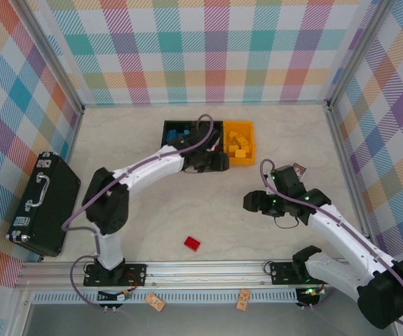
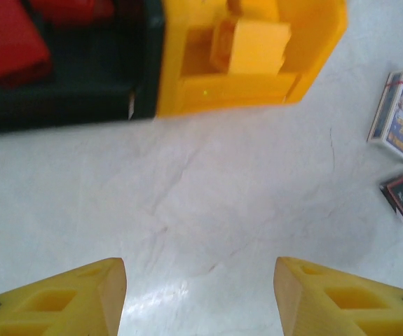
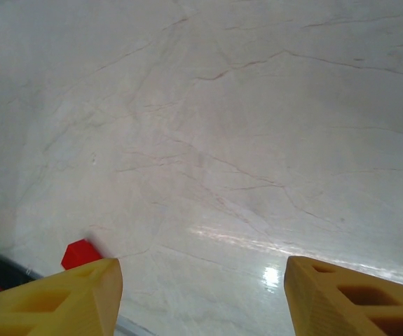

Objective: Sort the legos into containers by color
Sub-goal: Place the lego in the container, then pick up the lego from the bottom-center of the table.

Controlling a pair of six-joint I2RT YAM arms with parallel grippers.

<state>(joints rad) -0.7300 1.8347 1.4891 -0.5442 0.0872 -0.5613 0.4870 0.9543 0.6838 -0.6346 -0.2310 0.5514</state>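
**Two arms over a worktop, one red brick lying loose**

*Top view.* The left arm reaches to the bins at the far middle of the worktop (image 1: 138, 245). The left claw (image 1: 205, 162) hangs at their near side. A black bin with blue bricks (image 1: 175, 133) stands at the left of the row, and the yellow bin (image 1: 241, 162), holding yellow bricks, at the right. One red brick (image 1: 192, 243) lies near the front edge, well apart from the bins. The right claw (image 1: 252, 203) hovers right of centre. A black suitcase (image 1: 43, 203) lies far left.

*Left wrist view.* The left claw (image 2: 200, 280) stands partly open and empty over bare worktop. Ahead are the yellow bin (image 2: 313, 42) and a black bin holding red bricks (image 2: 68, 98).

*Right wrist view.* The right claw (image 3: 202, 280) stands partly open and empty. The red brick (image 3: 80, 253) lies just beyond its left finger.
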